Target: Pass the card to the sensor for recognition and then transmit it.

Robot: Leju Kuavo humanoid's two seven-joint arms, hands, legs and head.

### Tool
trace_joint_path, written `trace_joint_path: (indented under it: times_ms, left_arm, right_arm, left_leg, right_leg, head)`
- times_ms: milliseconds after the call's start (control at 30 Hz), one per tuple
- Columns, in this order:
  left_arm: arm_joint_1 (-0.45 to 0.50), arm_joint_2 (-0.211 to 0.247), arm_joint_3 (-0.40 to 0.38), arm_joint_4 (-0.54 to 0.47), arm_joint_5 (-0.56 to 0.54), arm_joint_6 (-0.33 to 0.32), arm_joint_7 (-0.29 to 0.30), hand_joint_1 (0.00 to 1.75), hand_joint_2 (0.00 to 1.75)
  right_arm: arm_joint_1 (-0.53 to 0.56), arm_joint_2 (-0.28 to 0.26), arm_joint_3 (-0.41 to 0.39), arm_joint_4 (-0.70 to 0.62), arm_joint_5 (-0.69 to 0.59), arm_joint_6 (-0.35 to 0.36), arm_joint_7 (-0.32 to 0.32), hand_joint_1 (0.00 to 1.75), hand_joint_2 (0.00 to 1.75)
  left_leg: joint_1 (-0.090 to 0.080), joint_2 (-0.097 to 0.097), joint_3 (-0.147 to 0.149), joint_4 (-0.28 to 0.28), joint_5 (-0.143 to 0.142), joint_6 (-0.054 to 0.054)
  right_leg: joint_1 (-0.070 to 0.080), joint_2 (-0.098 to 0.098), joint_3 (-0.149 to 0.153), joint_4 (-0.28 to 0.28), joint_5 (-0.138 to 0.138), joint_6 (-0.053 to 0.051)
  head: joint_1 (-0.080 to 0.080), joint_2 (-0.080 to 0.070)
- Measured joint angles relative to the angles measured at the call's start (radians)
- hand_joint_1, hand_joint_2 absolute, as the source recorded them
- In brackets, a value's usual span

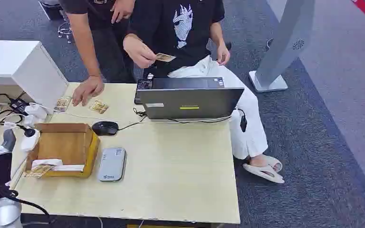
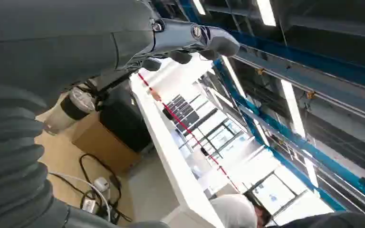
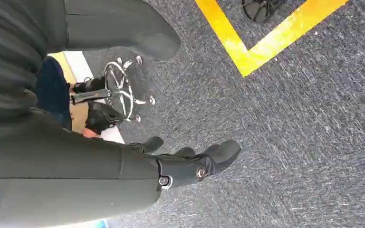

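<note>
Pale wood-grain bench (image 1: pixel 171 175) carries the whole setup. A seated person in a black printed shirt holds a small tan card (image 1: pixel 164 57) in one hand (image 1: pixel 140 51) at about twelve o'clock, well above the bench and behind the open grey laptop (image 1: pixel 188 102); I judge it is offered for the robot to take. Two more tan cards (image 1: pixel 99 106) lie flat at about ten o'clock, just beside a second, standing person's hand (image 1: pixel 88 89) that presses on the bench, probably laid out as spares. Another card (image 1: pixel 38 170) lies at the near edge of the brown cardboard box (image 1: pixel 64 147) at nine o'clock. The flat grey rounded sensor pad (image 1: pixel 111 164) lies just beside that box, face up and uncovered, near the middle-left so a card can be lowered onto it.

The robot's left hand (image 2: pixel 180 42) shows in the left wrist view, fingers loosely spread with nothing in them, raised against a ceiling. The right hand (image 3: pixel 190 161) hangs over grey carpet, fingers partly curled but apart, holding nothing.

Around: a black computer mouse (image 1: pixel 105 128) with its cable sits between laptop and box, white plugs and cables (image 1: pixel 28 126) crowd the nine o'clock edge, and a white cabinet (image 1: pixel 24 66) stands at ten o'clock. The laptop's raised lid stands between the robot and the offered card, so a reach would likely have to go over it.
</note>
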Motion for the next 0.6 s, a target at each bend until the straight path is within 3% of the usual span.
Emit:
trace_joint_path:
  times_ms: [133,400,600]
  left_arm:
    - [-0.005,0.016,-0.026,0.017,-0.023,-0.002,0.019,0.0,1.75]
    - [-0.185,0.052,-0.166,0.234,-0.274,-0.104,0.206,0.0,1.75]
    - [-0.266,0.054,-0.253,0.364,-0.321,-0.105,0.229,0.0,1.75]
  right_arm:
    - [0.0,0.0,-0.004,0.0,0.003,0.001,0.0,0.0,1.75]
    - [-0.006,-0.003,-0.008,0.0,0.048,0.036,0.022,0.0,1.75]
    - [-0.005,-0.003,-0.009,0.0,0.068,0.043,0.027,0.0,1.75]
  left_leg:
    - [0.0,0.0,0.0,0.0,-0.001,0.001]
    - [0.0,-0.001,-0.002,0.0,0.003,0.001]
    - [0.0,-0.001,-0.004,0.0,0.003,0.001]
  right_leg:
    - [0.0,0.0,-0.001,0.0,0.0,0.0]
    - [0.0,-0.002,-0.002,0.0,0.003,0.0]
    - [0.0,-0.001,-0.003,0.0,0.004,0.0]
  head:
    - [0.0,0.0]
    - [0.0,0.0]
    - [0.0,0.0]
